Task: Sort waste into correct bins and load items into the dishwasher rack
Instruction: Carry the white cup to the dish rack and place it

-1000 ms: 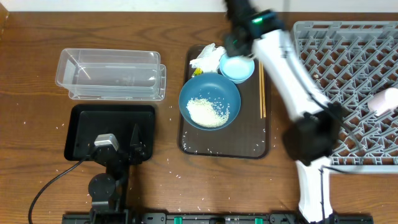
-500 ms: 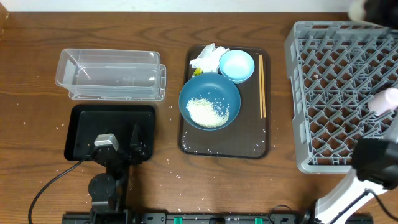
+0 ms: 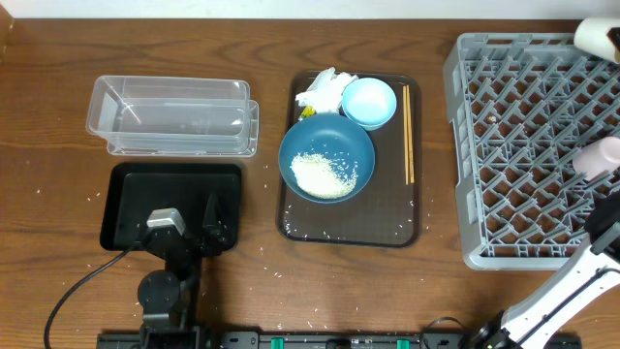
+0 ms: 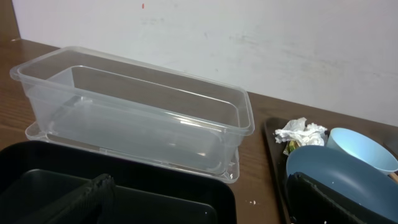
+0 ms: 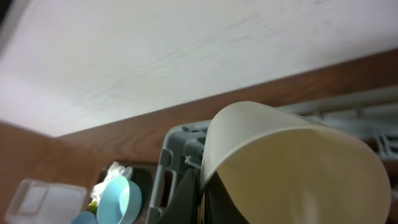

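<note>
The brown wooden worktop carried a clear container rear left, a black tray just before it, a brown serving tray (centre), a grey rack right, and stray rice grains.

One white cup and one pink cup. One dark-blue bowl, one light-blue dish, two chopsticks, one rack.

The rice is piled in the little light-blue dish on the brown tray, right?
Not quite. The rice is piled in the big dark-blue bowl on the brown tray. The little light-blue dish beside it is empty. The overhead view shows this.
</note>
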Tool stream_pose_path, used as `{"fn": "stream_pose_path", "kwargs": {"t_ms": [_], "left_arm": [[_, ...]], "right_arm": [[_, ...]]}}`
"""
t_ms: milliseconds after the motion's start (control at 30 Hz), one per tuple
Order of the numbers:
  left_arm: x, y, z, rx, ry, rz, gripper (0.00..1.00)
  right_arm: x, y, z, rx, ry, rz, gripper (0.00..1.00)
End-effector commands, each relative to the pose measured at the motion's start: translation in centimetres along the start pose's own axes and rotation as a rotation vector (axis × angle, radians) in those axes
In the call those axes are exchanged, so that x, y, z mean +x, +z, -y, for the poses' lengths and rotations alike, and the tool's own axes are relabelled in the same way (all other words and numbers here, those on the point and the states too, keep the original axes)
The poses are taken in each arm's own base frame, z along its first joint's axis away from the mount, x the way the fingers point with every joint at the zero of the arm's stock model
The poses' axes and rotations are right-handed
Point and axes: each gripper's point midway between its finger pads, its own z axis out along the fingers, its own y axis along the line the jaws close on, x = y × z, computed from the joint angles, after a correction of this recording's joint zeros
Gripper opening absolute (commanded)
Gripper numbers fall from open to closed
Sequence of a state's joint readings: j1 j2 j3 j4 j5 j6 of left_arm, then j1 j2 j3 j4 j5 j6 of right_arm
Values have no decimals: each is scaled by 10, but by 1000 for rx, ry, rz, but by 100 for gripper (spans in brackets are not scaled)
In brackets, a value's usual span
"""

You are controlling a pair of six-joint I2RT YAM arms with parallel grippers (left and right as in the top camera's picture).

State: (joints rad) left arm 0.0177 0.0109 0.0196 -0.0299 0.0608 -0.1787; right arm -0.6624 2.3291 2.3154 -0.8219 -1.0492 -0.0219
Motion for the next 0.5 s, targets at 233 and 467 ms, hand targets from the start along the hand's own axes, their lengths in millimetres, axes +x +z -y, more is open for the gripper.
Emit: {"fn": "stream_pose_path", "kwargs": {"t_ms": [233, 467], "left_arm": [[15, 1, -3, -9, 13, -45, 91], [15, 1, -3, -9, 13, -45, 91]], "right_arm": [[27, 8, 48, -279, 156, 23, 1], [46, 2, 88, -209, 284, 18, 1]]}}
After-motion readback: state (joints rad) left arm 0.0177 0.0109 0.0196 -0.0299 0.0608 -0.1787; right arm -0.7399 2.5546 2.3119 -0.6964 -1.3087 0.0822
